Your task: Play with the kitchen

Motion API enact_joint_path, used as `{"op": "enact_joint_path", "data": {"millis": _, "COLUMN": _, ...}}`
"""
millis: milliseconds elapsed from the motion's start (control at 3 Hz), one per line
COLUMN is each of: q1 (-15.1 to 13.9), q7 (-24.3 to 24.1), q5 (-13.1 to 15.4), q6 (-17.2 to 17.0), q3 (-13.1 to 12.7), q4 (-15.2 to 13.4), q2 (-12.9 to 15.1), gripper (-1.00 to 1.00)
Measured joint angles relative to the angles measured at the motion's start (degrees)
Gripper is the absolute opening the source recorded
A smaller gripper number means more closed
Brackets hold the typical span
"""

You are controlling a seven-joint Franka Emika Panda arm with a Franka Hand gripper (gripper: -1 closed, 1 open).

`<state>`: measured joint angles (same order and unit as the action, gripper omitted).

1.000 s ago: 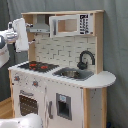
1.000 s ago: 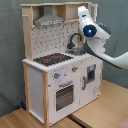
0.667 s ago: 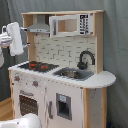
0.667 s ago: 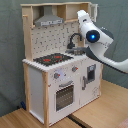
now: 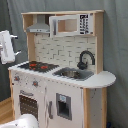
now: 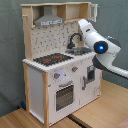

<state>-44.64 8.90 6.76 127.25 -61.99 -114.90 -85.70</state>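
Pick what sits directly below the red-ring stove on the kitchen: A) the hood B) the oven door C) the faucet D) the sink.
B: in both exterior views the oven door sits under the stove, on the kitchen front.

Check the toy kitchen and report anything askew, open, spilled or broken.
Nothing stands out. The kitchen stands upright in both exterior views, its oven door shut, its faucet upright over the sink, nothing spilled on the counter. The arm is beside the sink end.

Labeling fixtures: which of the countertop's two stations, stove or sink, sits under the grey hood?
The stove, with red rings; the grey hood hangs above it. The sink sits beside the black faucet.
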Motion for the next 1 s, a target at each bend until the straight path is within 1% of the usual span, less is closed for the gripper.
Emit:
{"op": "enact_joint_path", "data": {"millis": 333, "q1": 4.74, "q7": 0.63, "q5": 1.87, "q6": 0.13, "q3": -1.23, "q4": -2.33, "q2": 0.01, "gripper": 1.0}}
{"op": "enact_joint_path", "data": {"millis": 667, "q1": 9.52, "q7": 0.76, "q5": 3.61, "q6": 0.16, "q3": -3.09, "q4": -4.43, "q2": 0.01, "gripper": 1.0}}
{"op": "enact_joint_path", "data": {"millis": 1000, "q1": 14.75, "q7": 0.82, "q5": 5.88, "q6": 0.44, "q3": -5.8, "q4": -6.85, "q2": 0.04, "gripper": 1.0}}
